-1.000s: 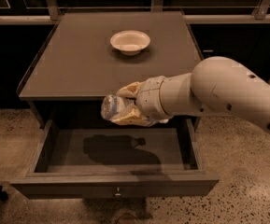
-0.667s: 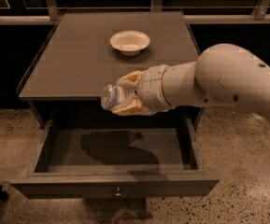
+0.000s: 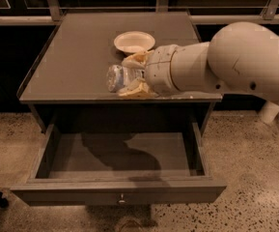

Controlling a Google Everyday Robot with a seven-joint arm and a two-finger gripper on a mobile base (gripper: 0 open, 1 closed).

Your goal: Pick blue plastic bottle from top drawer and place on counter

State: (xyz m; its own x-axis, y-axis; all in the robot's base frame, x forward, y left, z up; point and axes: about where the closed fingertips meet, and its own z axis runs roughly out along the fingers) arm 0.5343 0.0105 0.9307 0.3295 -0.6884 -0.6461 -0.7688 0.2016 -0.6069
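The blue plastic bottle [image 3: 116, 78] lies on its side between my gripper's tan fingers [image 3: 135, 89], its round end facing left. My gripper [image 3: 129, 75] is shut on it and holds it over the front part of the counter [image 3: 66, 62], just behind the front rim. The white arm comes in from the right. The top drawer [image 3: 117, 158] stands pulled open below, its inside bare, with a small round knob [image 3: 121, 196] at the centre of its front.
A white bowl [image 3: 134, 41] sits on the counter's back centre, just behind my gripper. A dark railing runs behind the cabinet. Speckled floor lies around it, with a white object [image 3: 270, 111] at the right.
My gripper has risen with the bottle from in front of the counter's edge, above the drawer, to over the counter's front part.
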